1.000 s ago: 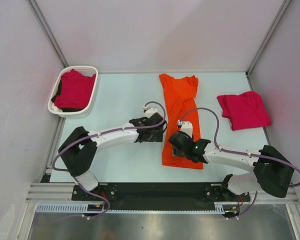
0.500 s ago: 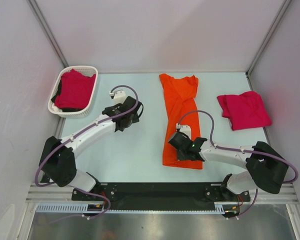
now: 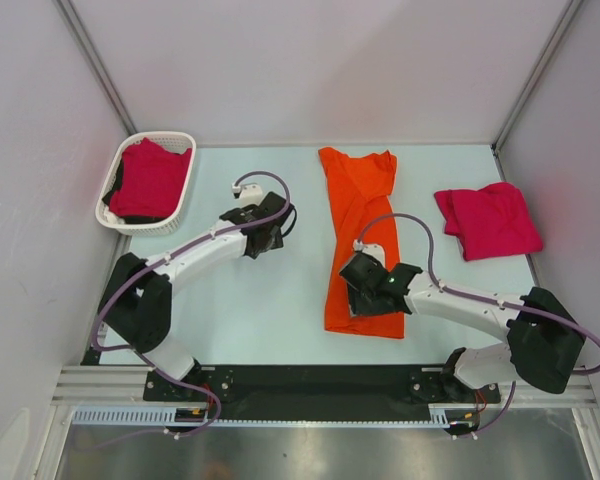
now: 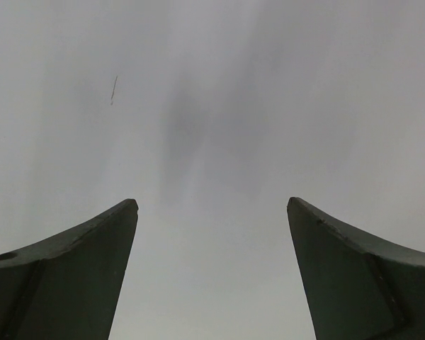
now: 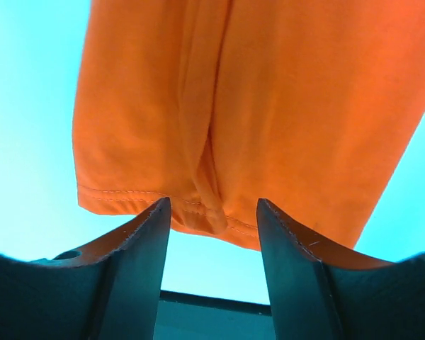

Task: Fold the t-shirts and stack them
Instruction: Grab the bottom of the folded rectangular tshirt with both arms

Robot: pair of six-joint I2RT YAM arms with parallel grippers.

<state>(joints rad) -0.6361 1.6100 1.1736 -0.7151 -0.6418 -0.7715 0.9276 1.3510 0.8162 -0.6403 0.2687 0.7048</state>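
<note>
A bright orange t-shirt [image 3: 358,235], folded into a long strip, lies in the middle of the table. My right gripper [image 3: 366,303] is open over its near end. In the right wrist view the gripper [image 5: 214,202] straddles a fold at the orange hem [image 5: 198,207] without holding it. My left gripper [image 3: 267,238] is open and empty over bare table left of the orange shirt, and its wrist view [image 4: 212,205] shows only table. A folded crimson-pink t-shirt [image 3: 488,220] lies at the right. Another crimson-pink t-shirt [image 3: 150,180] sits in the basket.
A white lattice basket [image 3: 185,205] stands at the far left corner, against the left wall. Metal frame posts and pale walls close the table on three sides. A black rail [image 3: 310,385] runs along the near edge by the arm bases.
My left gripper drew away from the orange shirt's left edge toward the far left, then came back slightly right. My right gripper stayed over the shirt's near end, shifting only a little.
</note>
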